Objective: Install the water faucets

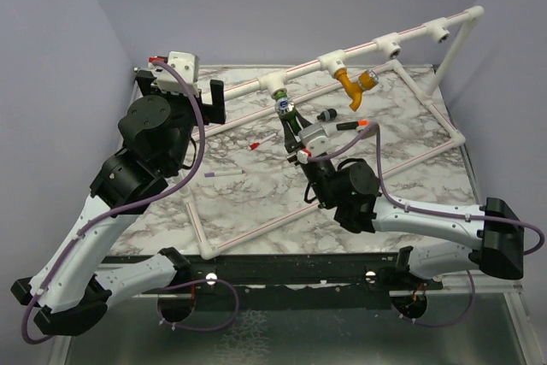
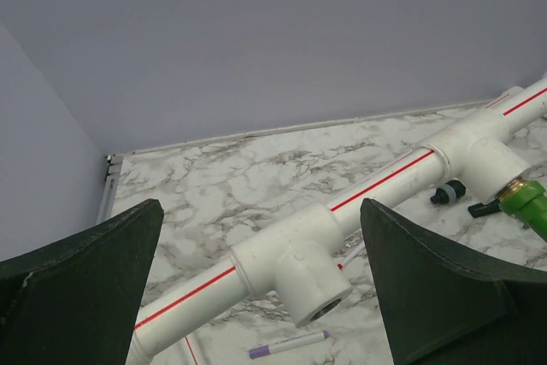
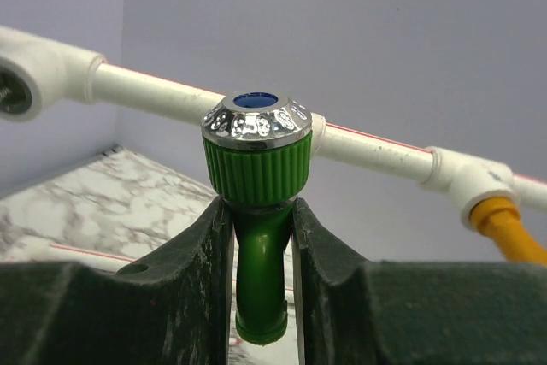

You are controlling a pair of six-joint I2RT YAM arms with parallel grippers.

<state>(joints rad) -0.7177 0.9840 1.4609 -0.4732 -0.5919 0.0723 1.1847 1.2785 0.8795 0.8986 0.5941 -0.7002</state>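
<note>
1. The green faucet [image 3: 256, 177] sits above the far middle of the tabletop [image 1: 256, 203], just under the raised rail of the white, red-striped pipe frame [image 1: 367, 46]. Its silvery round cap with a blue centre faces the right wrist camera. Its curved neck runs down between the fingers.
2. In the left wrist view its brass-coloured threaded end meets the mouth of a T-socket [image 2: 479, 147]. Whether it is screwed in I cannot tell.
3. The right gripper [image 1: 293, 126] has its jaws drawn in tight on the green neck, one finger on each side, just below the ribbed collar. It is holding the faucet.
4. The mustard-orange faucet [image 1: 349, 85] hangs from the next socket along the rail, towards the far right corner. Its upper end is joined to that socket and its silvery end points right.
5. The left gripper [image 1: 184, 91] hovers near the far left corner with its jaws spread wide and nothing held. From its wrist camera, another T-socket [image 2: 291, 271] with an open mouth lies beyond the two fingers.
6. On the marble, inside the frame's base, lie a purple pen [image 1: 224, 173], a red-tipped pen [image 1: 263, 140] and a small black part [image 1: 325, 114]. All three are apart from both grippers.
</note>
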